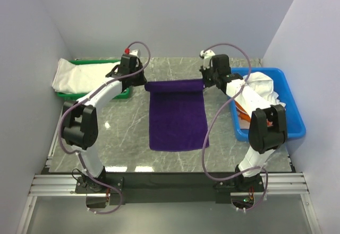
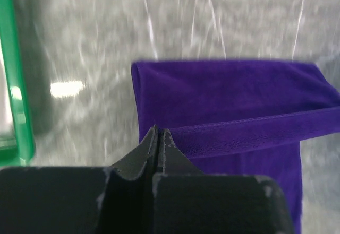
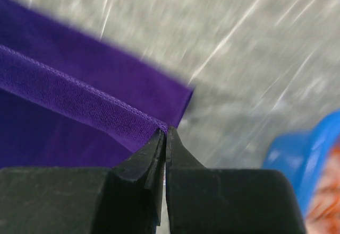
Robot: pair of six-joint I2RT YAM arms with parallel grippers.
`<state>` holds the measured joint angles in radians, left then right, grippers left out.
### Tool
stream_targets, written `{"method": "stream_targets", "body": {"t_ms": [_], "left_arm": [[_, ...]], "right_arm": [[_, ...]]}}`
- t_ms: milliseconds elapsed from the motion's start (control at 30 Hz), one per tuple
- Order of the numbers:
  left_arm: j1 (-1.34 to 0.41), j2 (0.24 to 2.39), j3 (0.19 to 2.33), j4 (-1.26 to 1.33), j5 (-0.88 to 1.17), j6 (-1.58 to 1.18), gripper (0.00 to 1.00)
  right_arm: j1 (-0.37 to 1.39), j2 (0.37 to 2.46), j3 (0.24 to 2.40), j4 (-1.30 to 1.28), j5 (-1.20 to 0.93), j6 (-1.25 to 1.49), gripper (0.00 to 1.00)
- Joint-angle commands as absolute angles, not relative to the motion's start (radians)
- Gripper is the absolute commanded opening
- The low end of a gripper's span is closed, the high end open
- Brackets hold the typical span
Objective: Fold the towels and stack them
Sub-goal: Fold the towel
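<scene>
1. On the tabletop (image 1: 122, 133) lies the purple towel (image 1: 178, 120), its far edge lifted.
2. At that towel's far-left corner, the left hand (image 2: 159, 131) is clenched on it.
3. At its far-right corner, the right hand (image 3: 166, 131) pinches it likewise.
4. Left of it, a white towel (image 1: 79, 75) lies in the green tray (image 1: 121, 94).

This is a robotics lab test cell rather than a lived-in room. Plain pale panel walls (image 1: 32, 32) box in a small marble-patterned table (image 1: 127, 138) on three sides. At the near edge an aluminium rail frame (image 1: 170, 183) carries the bolted bases of the left arm (image 1: 103, 93) and the right arm (image 1: 239, 88), each trailing loose loops of cable (image 1: 228, 45). What sits on the table looks like staged props: a green tray (image 1: 119, 94) at the far left, a blue bin (image 1: 295, 120) at the right, and a purple towel (image 1: 178, 117) between them.
</scene>
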<state>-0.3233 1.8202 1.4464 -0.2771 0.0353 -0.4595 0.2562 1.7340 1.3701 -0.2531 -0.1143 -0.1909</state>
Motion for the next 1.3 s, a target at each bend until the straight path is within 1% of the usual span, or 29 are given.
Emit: {"method": "stream_targets", "body": {"t_ms": [0, 233, 367, 500, 800, 1033, 1133, 1267], "left_arm": [[-0.325, 1.694, 1.369, -0.317, 0.064, -0.512, 0.01], [-0.367, 1.582, 1.192, -0.348, 0.068, -0.568, 0.01], [-0.383, 1.511, 1.108, -0.35, 0.064, -0.604, 0.01], [-0.403, 1.47, 1.04, -0.337, 0.066, -0.637, 0.01], [-0.448, 1.408, 1.037, -0.416, 0.02, -0.655, 0.01], [-0.456, 1.342, 1.042, -0.472, 0.005, -0.667, 0.01], [-0.469, 1.33, 1.019, -0.485, 0.015, -0.683, 0.01], [-0.489, 1.318, 0.909, -0.45, 0.075, -0.724, 0.01]], "right_arm": [[0.265, 1.623, 1.313, -0.331, -0.094, -0.138, 0.0], [0.295, 1.516, 1.117, -0.347, -0.051, -0.038, 0.0], [0.295, 1.473, 1.052, -0.348, -0.017, -0.014, 0.0], [0.295, 1.445, 1.034, -0.344, -0.012, -0.002, 0.0], [0.302, 1.382, 0.999, -0.397, -0.035, 0.038, 0.0], [0.33, 1.304, 0.93, -0.443, -0.04, 0.11, 0.0], [0.341, 1.276, 0.896, -0.465, -0.051, 0.146, 0.0], [0.342, 1.262, 0.839, -0.486, -0.064, 0.202, 0.0]]}}
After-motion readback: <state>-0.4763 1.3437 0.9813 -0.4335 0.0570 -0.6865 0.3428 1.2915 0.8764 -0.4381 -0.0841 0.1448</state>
